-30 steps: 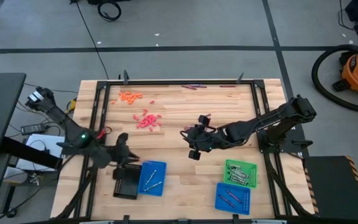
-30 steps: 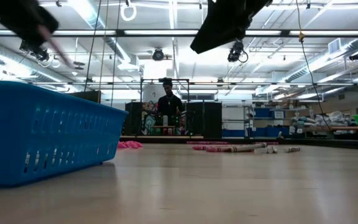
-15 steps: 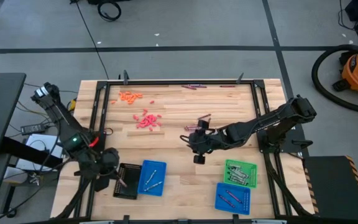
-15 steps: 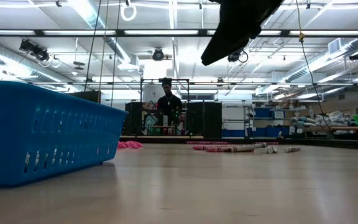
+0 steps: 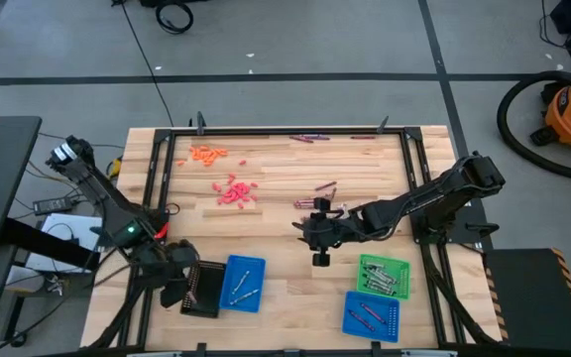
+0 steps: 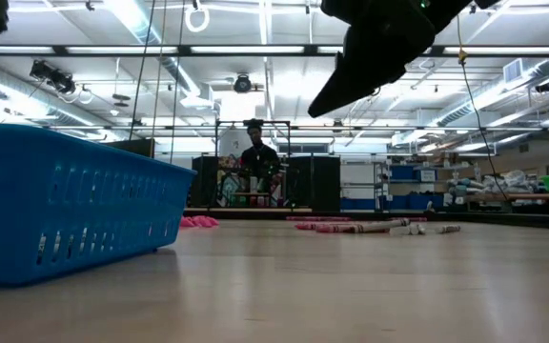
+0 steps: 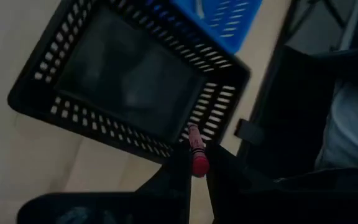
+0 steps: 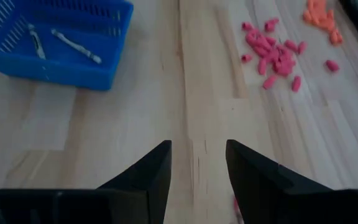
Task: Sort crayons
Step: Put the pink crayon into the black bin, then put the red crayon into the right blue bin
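Note:
My left gripper [image 5: 182,285] is shut on a red-pink crayon [image 7: 196,149] and slants down over the near left edge of the black tray [image 7: 61,106]. My right gripper [image 8: 197,165] is open above bare wood at mid-table [image 5: 319,248], holding nothing. Red-pink crayons [image 5: 234,191] and orange crayons [image 5: 206,153] lie in loose piles at the far left. A few dark purple crayons [image 5: 321,188] lie behind the right gripper. Silver-grey crayons [image 8: 73,45] lie in the left blue tray [image 5: 243,284]. My left gripper pinches the red-pink crayon by its near end [image 7: 199,165] between its two fingertips. The crayon runs along the fingers and sticks out past them. It hangs clear, its free end [image 7: 192,130] over the black tray's rim.
A green tray [image 5: 383,276] and a second blue tray [image 5: 372,315] with crayons stand at the near right. More purple crayons [image 5: 305,139] lie along the far edge. A person [image 6: 259,162] stands far behind the table. Bare wood lies between the two tray groups.
My left gripper has carried the red-pink crayon toward the table's near left, rolling its wrist, and now slants down at the black tray's edge. My right gripper has sunk a little over mid-table and stayed open.

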